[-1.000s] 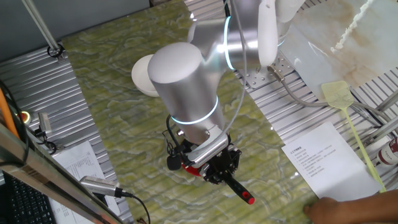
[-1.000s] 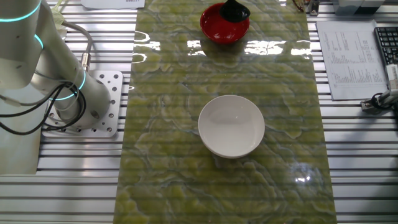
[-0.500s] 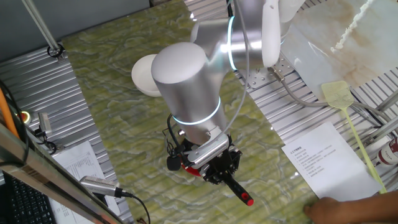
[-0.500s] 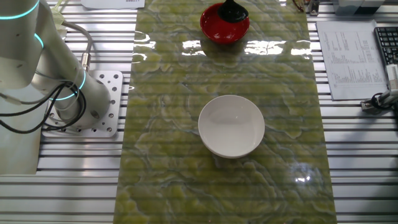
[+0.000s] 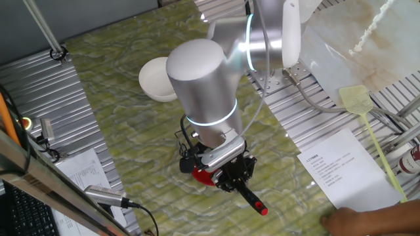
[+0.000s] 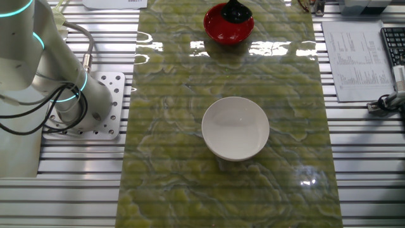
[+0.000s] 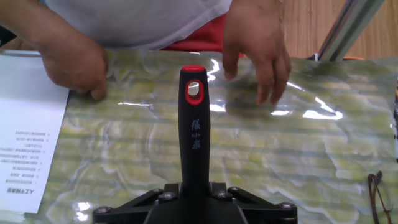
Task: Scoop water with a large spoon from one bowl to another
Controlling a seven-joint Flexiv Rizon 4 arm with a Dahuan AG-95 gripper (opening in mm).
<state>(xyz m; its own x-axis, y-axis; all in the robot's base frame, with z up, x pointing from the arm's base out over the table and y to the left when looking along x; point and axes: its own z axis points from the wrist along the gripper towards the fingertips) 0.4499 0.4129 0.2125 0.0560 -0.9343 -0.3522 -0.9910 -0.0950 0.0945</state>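
My gripper (image 5: 231, 175) is shut on the black ladle's handle (image 5: 248, 196), whose red tip points toward the table's near edge. In the hand view the handle (image 7: 194, 134) stands upright out of the closed jaws (image 7: 194, 198). The ladle's scoop (image 6: 237, 11) sits over or in the red bowl (image 6: 228, 28), which lies at the far end of the mat in the second fixed view. In the first fixed view the red bowl (image 5: 202, 175) is mostly hidden under my arm. The white bowl (image 6: 235, 128) sits mid-mat, partly hidden behind my arm in the first fixed view (image 5: 156, 78).
A person's hands (image 7: 255, 46) rest on the mat edge just beyond the ladle handle. A paper sheet (image 5: 341, 167) and a yellow fly swatter (image 5: 367, 124) lie to the right. The robot base (image 6: 76, 95) stands on the slatted table. A keyboard (image 6: 392, 44) is at the far right.
My arm has shifted slightly to the right, but my gripper has stayed in place. The bowls have not moved.
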